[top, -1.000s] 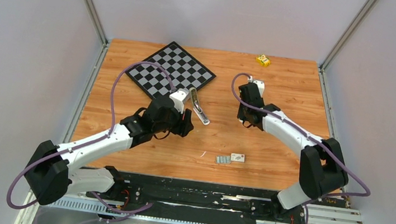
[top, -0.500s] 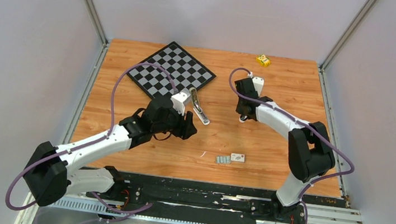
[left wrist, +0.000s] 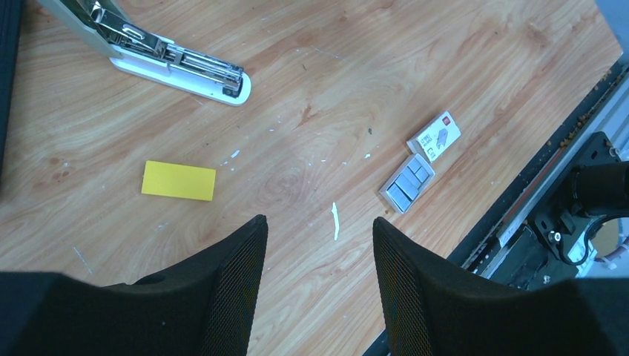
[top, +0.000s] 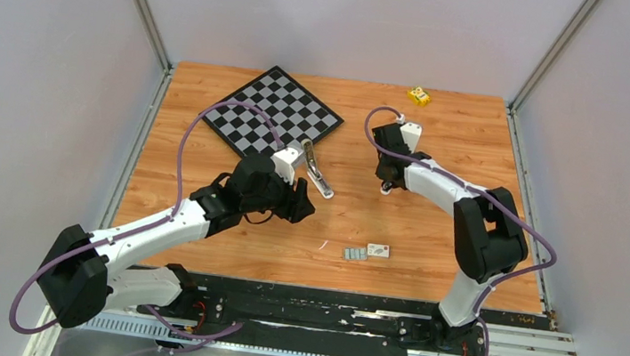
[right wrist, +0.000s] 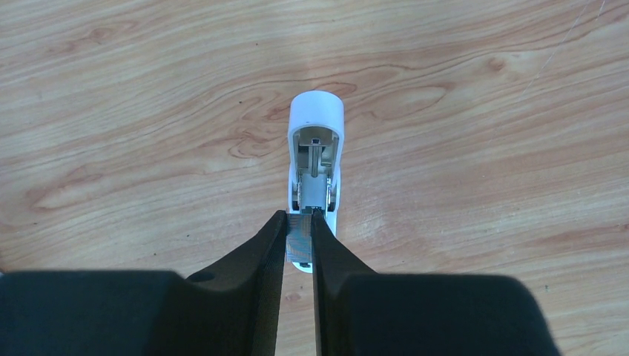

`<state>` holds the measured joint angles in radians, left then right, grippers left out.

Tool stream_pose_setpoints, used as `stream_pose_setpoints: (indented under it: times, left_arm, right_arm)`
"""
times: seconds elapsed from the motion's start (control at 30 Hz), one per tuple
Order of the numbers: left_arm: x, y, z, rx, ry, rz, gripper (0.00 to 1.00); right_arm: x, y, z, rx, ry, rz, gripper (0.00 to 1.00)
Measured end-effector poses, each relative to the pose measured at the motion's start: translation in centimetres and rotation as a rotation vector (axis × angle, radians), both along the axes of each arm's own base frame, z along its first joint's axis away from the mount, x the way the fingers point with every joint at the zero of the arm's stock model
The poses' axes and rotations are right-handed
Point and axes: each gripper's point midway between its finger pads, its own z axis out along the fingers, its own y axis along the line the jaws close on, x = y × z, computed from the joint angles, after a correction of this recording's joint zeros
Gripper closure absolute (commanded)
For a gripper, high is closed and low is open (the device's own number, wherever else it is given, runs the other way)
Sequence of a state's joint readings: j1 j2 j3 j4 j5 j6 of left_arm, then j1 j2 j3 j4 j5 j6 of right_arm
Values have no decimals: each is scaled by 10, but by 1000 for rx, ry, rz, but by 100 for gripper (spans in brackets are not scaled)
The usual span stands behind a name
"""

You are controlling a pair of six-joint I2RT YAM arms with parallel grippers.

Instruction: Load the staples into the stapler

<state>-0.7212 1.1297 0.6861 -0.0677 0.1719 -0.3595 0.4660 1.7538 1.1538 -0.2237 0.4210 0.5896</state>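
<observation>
The stapler (top: pixel 317 172) lies open on the wooden table, its grey-olive top raised and its metal tray bare; it also shows in the left wrist view (left wrist: pixel 178 63). My left gripper (top: pixel 294 201) is open and empty just beside it, above bare wood (left wrist: pixel 319 222). My right gripper (top: pixel 388 184) is shut on a short silvery strip of staples (right wrist: pixel 299 236). It holds the strip at the near end of a small white piece with an open metal channel (right wrist: pixel 315 159) lying on the table. More staples (top: pixel 355 253) lie grouped near the front edge (left wrist: pixel 406 184).
A small white labelled box (top: pixel 379 251) lies next to the loose staples (left wrist: pixel 435 136). A yellow paper slip (left wrist: pixel 179 180) lies near the stapler. A checkerboard (top: pixel 274 112) sits at back left, a yellow block (top: pixel 419 95) at the back edge.
The right gripper has shifted a little back, and its elbow has swung inward. A white piece now shows under its tips. The left arm has barely moved.
</observation>
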Motion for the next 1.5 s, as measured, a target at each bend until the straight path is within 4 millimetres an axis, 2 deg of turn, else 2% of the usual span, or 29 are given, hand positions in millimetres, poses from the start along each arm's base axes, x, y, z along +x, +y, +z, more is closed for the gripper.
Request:
stream_pose_setpoints:
  times: [0.17,1.5]
  left_arm:
    - [1,-1,0,-2,-2,0,43]
    - [1,-1,-8,13,16,-2,43]
  right_arm:
    - [-1,-1,-10,-3,18,-15,81]
    - [0,-4,-12,-9,10,-28,82]
